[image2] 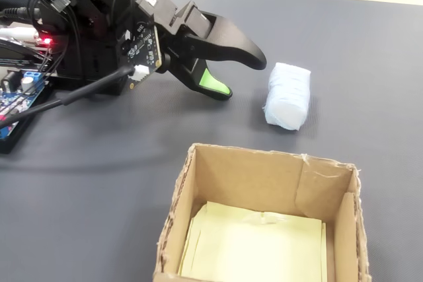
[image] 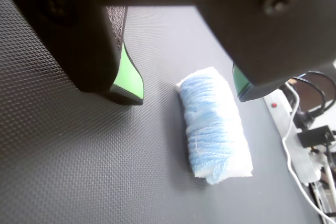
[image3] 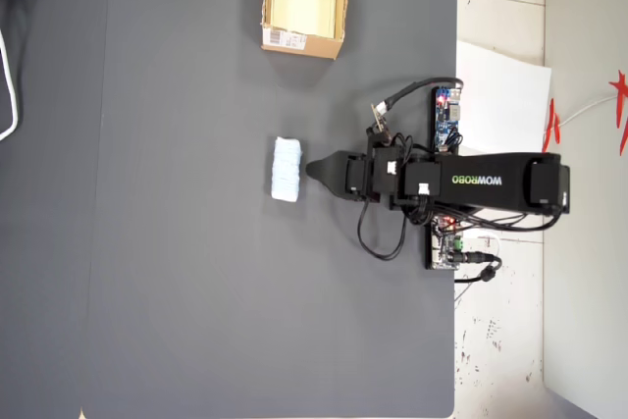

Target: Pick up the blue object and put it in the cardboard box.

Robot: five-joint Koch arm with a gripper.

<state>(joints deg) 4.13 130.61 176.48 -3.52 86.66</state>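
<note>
The blue object point(image: 215, 124), a pale blue ribbed block, lies on the dark mat just below and ahead of my gripper point(image: 186, 93). Both green-padded fingers point(image: 128, 80) stand apart beside it and hold nothing. In the fixed view the open gripper point(image2: 241, 76) points at the blue object point(image2: 288, 96) from its left, a short gap away. The cardboard box point(image2: 244, 179) stands open in front, with a pale yellow inside. Seen from overhead, the gripper point(image3: 312, 170) sits just right of the blue object point(image3: 286, 171), and the cardboard box point(image3: 304, 44) is at the mat's top edge.
A circuit board with a red light and cables point(image2: 26, 84) sits beside the arm's base. A white power strip with cords point(image: 286, 119) lies past the mat's right edge. The overhead view shows the mat's right edge point(image3: 456, 242) running under the arm.
</note>
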